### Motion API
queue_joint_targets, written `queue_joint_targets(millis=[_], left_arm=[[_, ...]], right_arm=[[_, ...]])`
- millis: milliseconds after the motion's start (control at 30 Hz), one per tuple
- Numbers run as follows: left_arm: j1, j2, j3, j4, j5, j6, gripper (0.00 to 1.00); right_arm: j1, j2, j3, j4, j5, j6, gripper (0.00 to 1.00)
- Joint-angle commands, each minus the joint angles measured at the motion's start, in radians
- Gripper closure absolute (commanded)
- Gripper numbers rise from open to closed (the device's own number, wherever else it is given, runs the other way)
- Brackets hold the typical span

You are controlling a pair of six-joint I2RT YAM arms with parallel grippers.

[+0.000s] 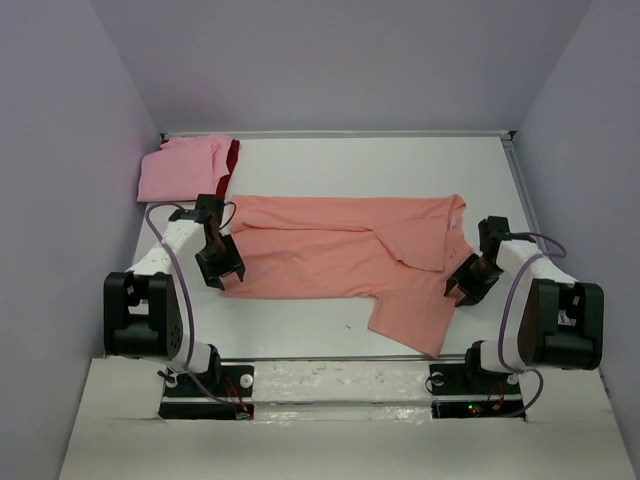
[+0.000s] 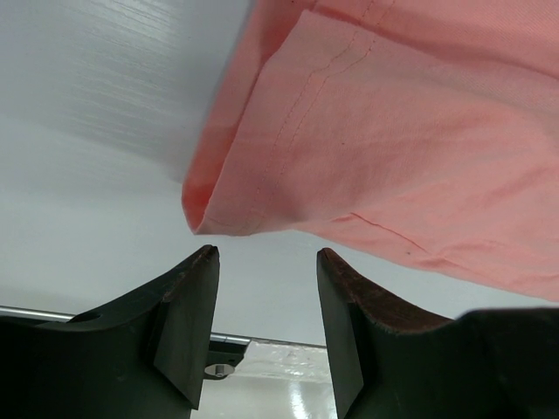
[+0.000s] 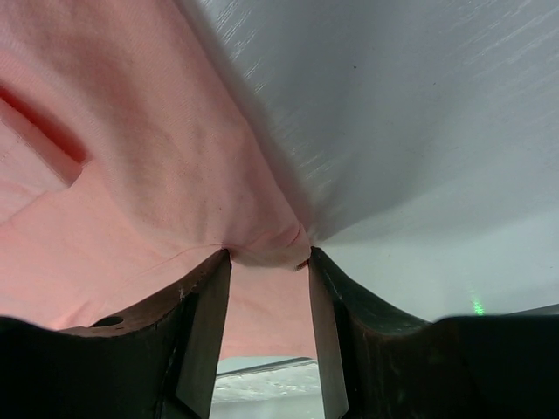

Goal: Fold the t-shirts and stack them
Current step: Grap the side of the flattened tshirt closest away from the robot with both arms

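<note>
**Item 1: salmon t-shirt**. Plain salmon-orange cloth lying flat across the middle of the white table. It runs from left of centre to right of centre, with creases and an overlapping fold through the middle. One flap reaches down toward the lower right of the frame. Stitched hems show in the left wrist view.

**Item 2: pink t-shirt**. A lighter pink shirt, folded, at the upper left of the table and close beside item 1.

**Item 3: dark red t-shirt**. Only a narrow strip shows, along the right edge of the pink one. The rest is covered, so its shape cannot be told.

**Hard to make out:** both wrist views cut the salmon cloth off at the frame edges.

**Left gripper**. It sits at the shirt's lower left corner with its jaws standing apart and nothing between them. The folded corner lies just beyond the tips.

**Right gripper**. It sits at the shirt's right edge with its jaws about half apart. A puckered bit of hem sits between the fingertips and meets both. Whether it is firmly pinched cannot be told.
</note>
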Motion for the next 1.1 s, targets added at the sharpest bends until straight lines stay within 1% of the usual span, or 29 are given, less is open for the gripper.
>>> queue_joint_targets(millis=[0,267,433,467,667,700,733,767,800,867,900,933,1000,1033,1067], left_arm=[[0.012,0.001,-0.018,-0.002,-0.019,0.016,0.41],[0.016,0.012,-0.049,0.002,-0.043,0.004,0.41],[0.016,0.036,-0.035,0.002,-0.059,-0.006,0.43],[0.017,0.035,-0.032,0.001,-0.100,-0.009,0.43],[0.023,0.030,-0.029,0.021,-0.119,-0.029,0.43],[0.023,0.039,-0.032,0.027,-0.113,-0.033,0.46],[0.025,0.044,-0.035,0.035,-0.113,-0.033,0.56],[0.025,0.049,-0.035,0.042,-0.097,-0.035,0.75],[0.025,0.053,-0.040,0.051,-0.090,-0.038,1.00],[0.025,0.072,-0.041,0.070,-0.076,-0.042,1.00],[0.025,0.076,-0.040,0.075,-0.074,-0.044,1.00],[0.025,0.087,-0.040,0.079,-0.074,-0.044,1.00],[0.025,0.095,-0.037,0.085,-0.074,-0.044,1.00],[0.025,0.102,-0.035,0.087,-0.074,-0.042,1.00],[0.025,0.105,-0.035,0.088,-0.074,-0.044,1.00]], right_arm=[[-0.005,-0.006,-0.010,0.008,0.006,0.005,0.53],[-0.005,-0.007,-0.010,0.011,-0.003,0.000,0.53],[-0.005,-0.007,-0.010,0.013,-0.008,0.000,0.53],[-0.005,-0.006,-0.010,0.011,-0.009,-0.002,0.53],[-0.005,-0.006,-0.010,0.014,-0.016,-0.005,0.53],[-0.005,-0.006,-0.010,0.016,-0.016,-0.005,0.53],[-0.005,-0.007,-0.008,0.016,-0.017,-0.003,0.53],[-0.005,-0.006,-0.008,0.016,-0.017,-0.005,0.54],[-0.005,-0.006,-0.008,0.016,-0.019,-0.003,0.55],[-0.005,-0.003,-0.008,0.017,-0.020,-0.005,0.59],[-0.005,-0.003,-0.008,0.017,-0.022,-0.005,0.72],[-0.005,0.000,-0.008,0.020,-0.023,-0.003,0.79],[-0.005,0.002,-0.008,0.020,-0.028,-0.003,0.91],[-0.005,0.008,-0.007,0.019,-0.028,-0.003,0.93],[-0.005,0.011,-0.005,0.020,-0.028,-0.003,1.00]])
